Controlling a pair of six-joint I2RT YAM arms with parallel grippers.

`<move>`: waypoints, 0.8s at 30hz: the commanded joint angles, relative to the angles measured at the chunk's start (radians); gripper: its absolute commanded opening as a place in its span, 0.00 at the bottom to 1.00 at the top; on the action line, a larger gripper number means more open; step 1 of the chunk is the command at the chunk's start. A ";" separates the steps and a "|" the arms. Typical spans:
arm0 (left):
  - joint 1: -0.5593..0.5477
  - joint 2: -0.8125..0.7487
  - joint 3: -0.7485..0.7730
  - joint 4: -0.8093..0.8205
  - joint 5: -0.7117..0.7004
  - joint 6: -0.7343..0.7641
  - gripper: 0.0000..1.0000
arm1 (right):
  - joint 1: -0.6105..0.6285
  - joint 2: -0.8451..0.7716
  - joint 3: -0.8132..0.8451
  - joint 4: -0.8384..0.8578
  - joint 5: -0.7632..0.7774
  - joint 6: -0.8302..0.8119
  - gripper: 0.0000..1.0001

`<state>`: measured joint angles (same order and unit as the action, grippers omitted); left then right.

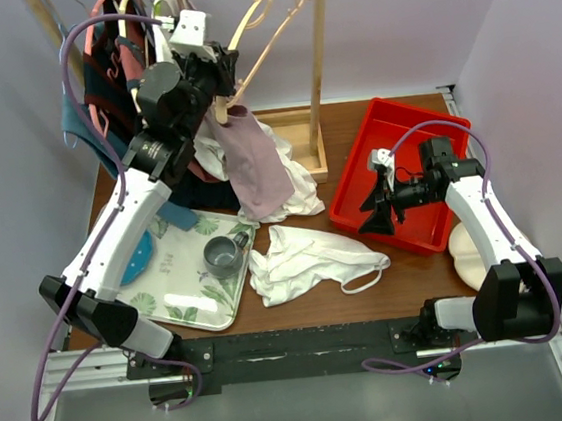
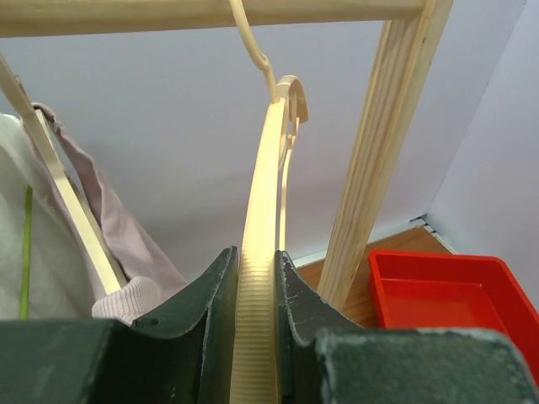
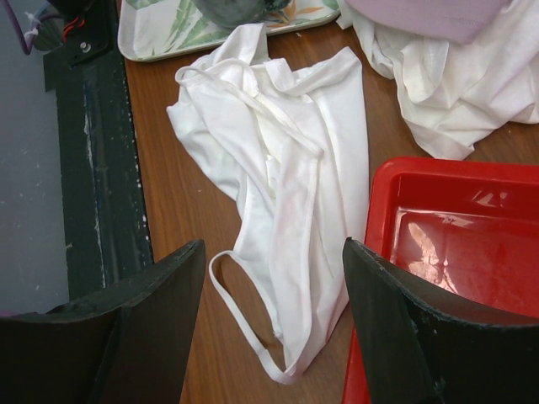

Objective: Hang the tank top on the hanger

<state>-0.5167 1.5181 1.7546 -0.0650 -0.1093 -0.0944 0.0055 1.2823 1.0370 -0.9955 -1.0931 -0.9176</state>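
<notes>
Jaws on my left gripper are clamped on one broad arm of the hanger, whose hook reaches up to the top rail of the rack at the far left of the table. Jaws on my right gripper stand wide apart with nothing between them, hovering low at the near-left edge of the red bin. The tank top lies crumpled on the bare wood just left of that bin, in front of my right gripper, with one thin strap looped out toward the near edge. It is well apart from the hanger. To its left sits a leaf-print tray holding a grey mug. A mauve garment drapes just below my left gripper, over a white shirt heaped on the table.
</notes>
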 commanded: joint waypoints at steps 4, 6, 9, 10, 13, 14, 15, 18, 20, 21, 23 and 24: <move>-0.003 0.016 0.045 0.183 -0.006 -0.021 0.00 | -0.004 0.008 0.015 -0.012 -0.031 -0.023 0.71; -0.003 0.019 0.043 0.220 -0.013 -0.022 0.00 | -0.002 0.008 0.015 -0.015 -0.031 -0.026 0.71; -0.003 0.024 0.042 0.254 -0.029 -0.025 0.00 | -0.004 0.012 0.018 -0.022 -0.030 -0.030 0.71; -0.002 0.025 0.043 0.257 -0.030 -0.027 0.00 | -0.004 0.012 0.017 -0.025 -0.030 -0.033 0.71; -0.003 0.021 0.031 0.268 -0.029 -0.022 0.00 | -0.002 0.012 0.018 -0.025 -0.030 -0.035 0.71; -0.002 0.019 0.026 0.271 -0.029 -0.021 0.00 | -0.004 0.012 0.018 -0.026 -0.030 -0.036 0.71; -0.003 0.008 0.008 0.277 -0.029 -0.021 0.00 | -0.002 0.014 0.017 -0.028 -0.030 -0.038 0.71; -0.003 -0.007 -0.018 0.298 -0.029 -0.010 0.00 | -0.004 0.018 0.021 -0.034 -0.031 -0.047 0.71; -0.002 -0.013 -0.021 0.300 -0.021 -0.007 0.00 | -0.004 0.023 0.023 -0.045 -0.031 -0.058 0.71; -0.003 -0.018 -0.027 0.301 -0.015 -0.007 0.00 | -0.004 0.026 0.026 -0.048 -0.031 -0.061 0.71; -0.003 -0.025 -0.041 0.310 -0.012 -0.007 0.00 | -0.004 0.029 0.026 -0.064 -0.031 -0.076 0.71; -0.002 -0.038 -0.059 0.315 -0.013 -0.005 0.00 | -0.002 0.029 0.028 -0.066 -0.031 -0.079 0.71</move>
<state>-0.5194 1.5436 1.7176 0.0940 -0.1154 -0.0948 0.0055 1.3052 1.0374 -1.0286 -1.0924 -0.9539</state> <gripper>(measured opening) 0.237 0.706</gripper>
